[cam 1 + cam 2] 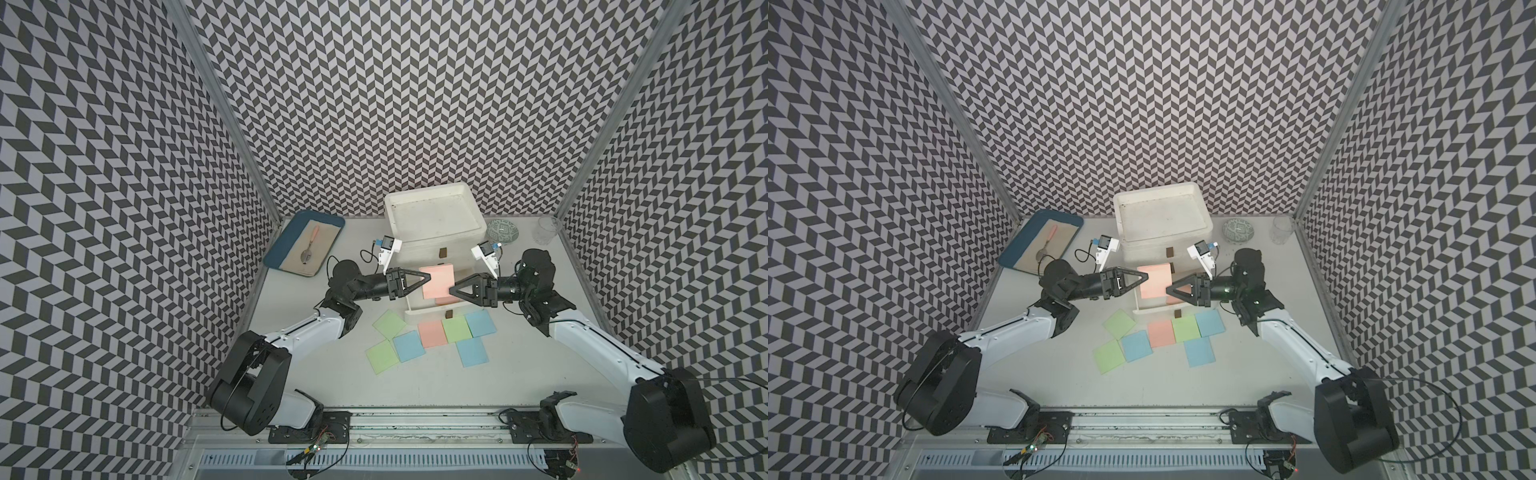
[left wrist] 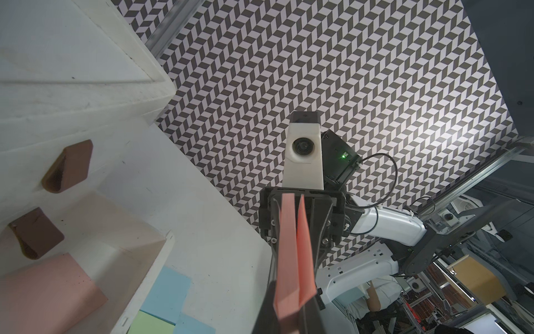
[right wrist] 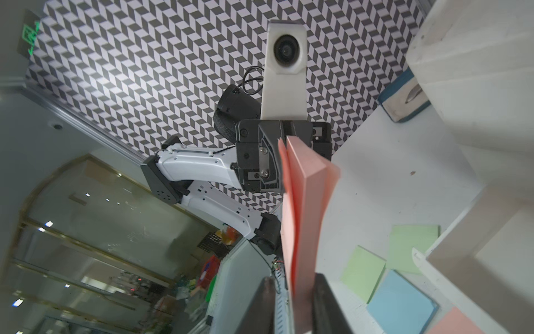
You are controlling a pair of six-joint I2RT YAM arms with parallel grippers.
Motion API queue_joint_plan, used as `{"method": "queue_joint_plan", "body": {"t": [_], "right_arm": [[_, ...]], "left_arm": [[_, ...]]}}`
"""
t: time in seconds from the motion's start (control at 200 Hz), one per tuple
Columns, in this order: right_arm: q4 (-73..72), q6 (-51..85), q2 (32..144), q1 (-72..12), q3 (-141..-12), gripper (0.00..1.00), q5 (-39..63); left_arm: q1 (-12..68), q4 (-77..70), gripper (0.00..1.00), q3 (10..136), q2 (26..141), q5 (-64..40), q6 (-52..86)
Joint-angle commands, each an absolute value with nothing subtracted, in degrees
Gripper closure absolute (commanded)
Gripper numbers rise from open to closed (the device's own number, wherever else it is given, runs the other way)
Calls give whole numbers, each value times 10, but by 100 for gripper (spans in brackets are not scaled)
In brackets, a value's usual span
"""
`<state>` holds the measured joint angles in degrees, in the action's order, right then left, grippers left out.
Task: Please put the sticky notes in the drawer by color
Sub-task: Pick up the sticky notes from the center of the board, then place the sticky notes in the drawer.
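Note:
A salmon pink pad of sticky notes [image 1: 437, 281] hangs over the open bottom drawer [image 1: 415, 318] of the white cabinet, between my two grippers. My left gripper [image 1: 423, 282] is shut on its left edge [image 2: 291, 289]. My right gripper [image 1: 452, 289] has closed in on its right edge [image 3: 300, 231], with the pad between its fingers. Another pink pad [image 1: 451, 300] lies inside the drawer. In front of the drawer, green [image 1: 389, 324], blue [image 1: 409, 346] and pink [image 1: 432, 333] pads lie flat on the table, with more green [image 1: 456, 329] and blue [image 1: 481, 323] beside them.
A white bin [image 1: 395, 208] sits on top of the cabinet. A blue tray [image 1: 286, 249] with a spoon lies at the back left. A patterned bowl [image 1: 503, 231] and a glass [image 1: 545, 230] stand at the back right. Brown handles mark the drawer fronts.

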<state>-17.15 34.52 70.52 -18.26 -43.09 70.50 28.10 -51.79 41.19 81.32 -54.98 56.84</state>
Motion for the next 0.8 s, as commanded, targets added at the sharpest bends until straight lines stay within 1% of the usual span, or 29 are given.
{"method": "queue_joint_plan", "body": {"t": [0.0,0.025,0.06,0.11,0.15,0.205,0.265,0.315,0.366,0.376,0.391,0.441,0.486,0.576,0.706,0.796], "right_arm": [[-193,340,705,-183,-430,89,703],[-193,342,708,-183,-430,90,701],[-193,343,711,-182,-430,94,699],[-187,341,714,-182,-430,94,689],[-177,338,716,-180,-430,94,676],[-157,328,720,-178,-429,94,645],[-121,316,727,-177,-428,94,588],[-93,310,735,-177,-427,94,526],[-73,310,751,-178,-425,94,526],[-77,322,753,-178,-424,94,480],[-89,334,757,-178,-420,95,459],[-146,361,767,-183,-400,96,459],[-158,367,774,-191,-396,96,444],[-137,347,792,-209,-404,96,399],[-126,338,812,-215,-408,95,378],[-121,333,829,-219,-410,94,365]], "left_arm": [[276,-503,92,428,815,-549,548],[275,-502,89,427,815,-547,547],[273,-493,81,427,814,-545,542],[269,-460,69,429,813,-536,522],[266,-411,61,435,810,-521,493],[257,-337,54,443,806,-495,446],[249,-276,49,445,798,-460,400],[242,-227,47,445,790,-423,367],[237,-194,47,442,784,-390,338],[237,-190,47,441,782,-386,333],[237,-182,47,440,781,-378,325],[237,-159,46,437,777,-350,304],[236,-152,46,431,775,-336,293],[238,-162,46,407,769,-314,279],[238,-185,46,372,766,-285,257],[241,-198,46,361,780,-289,240]]}}
